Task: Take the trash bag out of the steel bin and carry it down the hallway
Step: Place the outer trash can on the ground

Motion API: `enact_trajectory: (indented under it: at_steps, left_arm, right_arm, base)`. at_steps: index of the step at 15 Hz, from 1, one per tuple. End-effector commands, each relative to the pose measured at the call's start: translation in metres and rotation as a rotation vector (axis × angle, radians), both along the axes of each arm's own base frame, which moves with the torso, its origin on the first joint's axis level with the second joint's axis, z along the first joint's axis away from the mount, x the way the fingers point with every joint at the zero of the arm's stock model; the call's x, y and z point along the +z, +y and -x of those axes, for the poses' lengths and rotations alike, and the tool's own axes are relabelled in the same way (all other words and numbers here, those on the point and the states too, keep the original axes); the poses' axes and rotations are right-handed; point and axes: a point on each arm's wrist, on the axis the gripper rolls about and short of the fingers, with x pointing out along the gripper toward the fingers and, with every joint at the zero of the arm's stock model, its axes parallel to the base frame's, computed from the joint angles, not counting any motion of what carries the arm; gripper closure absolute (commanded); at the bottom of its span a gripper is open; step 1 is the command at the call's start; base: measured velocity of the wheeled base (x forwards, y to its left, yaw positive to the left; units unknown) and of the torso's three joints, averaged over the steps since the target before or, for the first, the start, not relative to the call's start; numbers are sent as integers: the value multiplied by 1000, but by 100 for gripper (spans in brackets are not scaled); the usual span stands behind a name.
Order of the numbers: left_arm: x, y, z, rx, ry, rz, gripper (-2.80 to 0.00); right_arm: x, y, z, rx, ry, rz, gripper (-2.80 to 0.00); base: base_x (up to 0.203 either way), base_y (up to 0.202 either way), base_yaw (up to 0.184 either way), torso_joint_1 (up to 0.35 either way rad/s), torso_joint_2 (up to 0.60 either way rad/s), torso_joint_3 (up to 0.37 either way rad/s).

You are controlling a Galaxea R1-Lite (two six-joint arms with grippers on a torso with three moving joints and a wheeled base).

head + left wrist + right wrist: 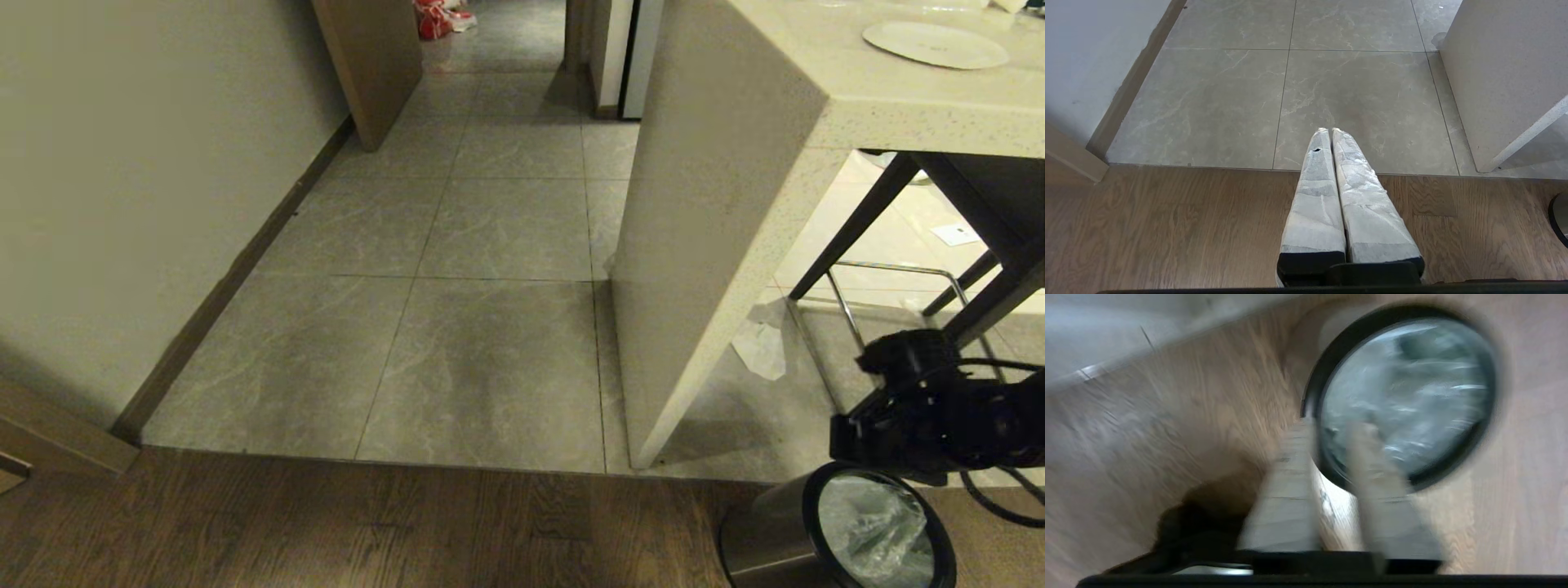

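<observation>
While the thin translucent whitish trash bag [878, 527] sits inside the round brushed-steel bin [763, 535], nothing is lifted.

The right gripper [1337, 430], fingers parted, is held above the rim; the grey-tiled hallway [490, 245] remains uncrossed; the left gripper [1331, 131] is pressed together, idle.

Right arm [939, 408], head view: matte black housings, blocky and rounded in turn, with a knob-like round cap on top; thin black cables [1000, 498] loop out from the body and trail below it.

Left gripper [1331, 132], left wrist view: two long tapering fingers [1314, 200] wrapped in whitish, crinkled tape or fabric with visible seams; a small dark tear near one tip; black bases on a black mount.

Right gripper [1333, 428], right wrist view: two fingers [1286, 498] of the same pale wrapped, tapering form on a black mount; picture blurred, finer detail unreadable.
</observation>
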Motion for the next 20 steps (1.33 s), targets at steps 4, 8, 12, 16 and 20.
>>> enact_trajectory:
  at_steps: [4,8,12,16,20]
  left_arm:
    - [0,0,0,1,1,0,0]
    - [0,0,0,1,0,0,0]
    - [0,0,0,1,0,0,0]
    - [0,0,0,1,0,0,0]
    - [0,0,0,1,1,0,0]
  right_arm:
    - [-81,11,-8,88,61,39,-280]
    - [-83,11,-7,96,69,35,-280]
    - [-83,11,-7,96,69,35,-280]
    - [-83,11,-7,96,69,35,-280]
    - [-120,10,-22,91,56,46,-280]
  base:
    - [0,0,0,0,0,0]
    - [0,0,0,0,0,0]
    - [0,0,0,0,0,0]
    - [0,0,0,0,0,0]
    - [0,0,0,0,0,0]
